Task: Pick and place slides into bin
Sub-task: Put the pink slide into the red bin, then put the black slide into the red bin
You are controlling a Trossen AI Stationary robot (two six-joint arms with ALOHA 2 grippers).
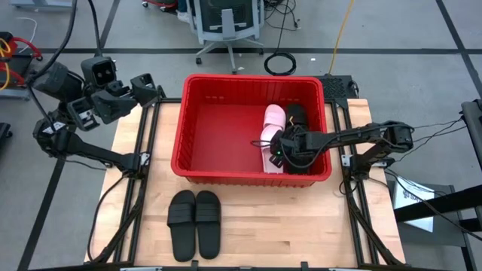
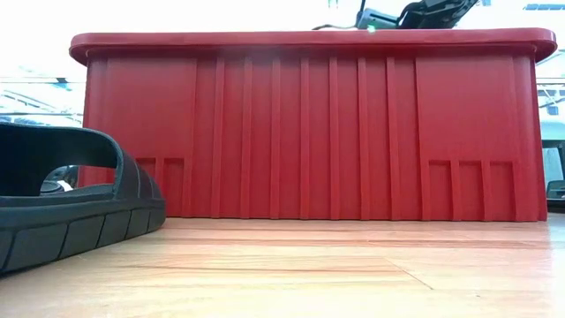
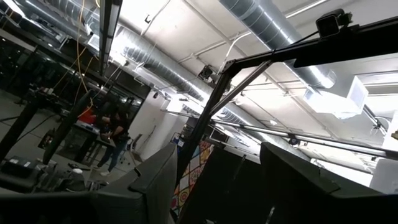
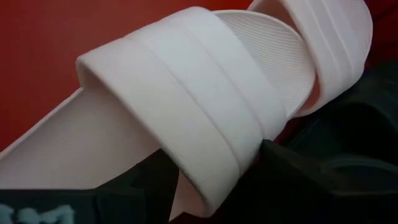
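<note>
Slides lie in 2 places: 2 black ones (image 1: 195, 223) sit side by side on the bench (image 1: 301, 226) in front of the bin (image 1: 203, 128), well apart from both arms, while 2 pale pink slides (image 1: 272, 128) and at least 1 black slide (image 1: 295, 114) lie inside the bin at its right end. The bin stands at the middle of the bench. The right gripper (image 1: 277, 150) reaches over the bin's right wall and sits low inside, at the nearer pink slide (image 4: 186, 112) — its wrist view shows that slide's wide strap just ahead of the dark fingers (image 4: 155, 180), with the other pink slide (image 4: 329, 43) tilted behind it. Whether the fingers have hold of the strap cannot be told. The left gripper (image 1: 147, 89) waits raised at the bench's far left corner, pointing up toward the ceiling; its fingers are part open.
</note>
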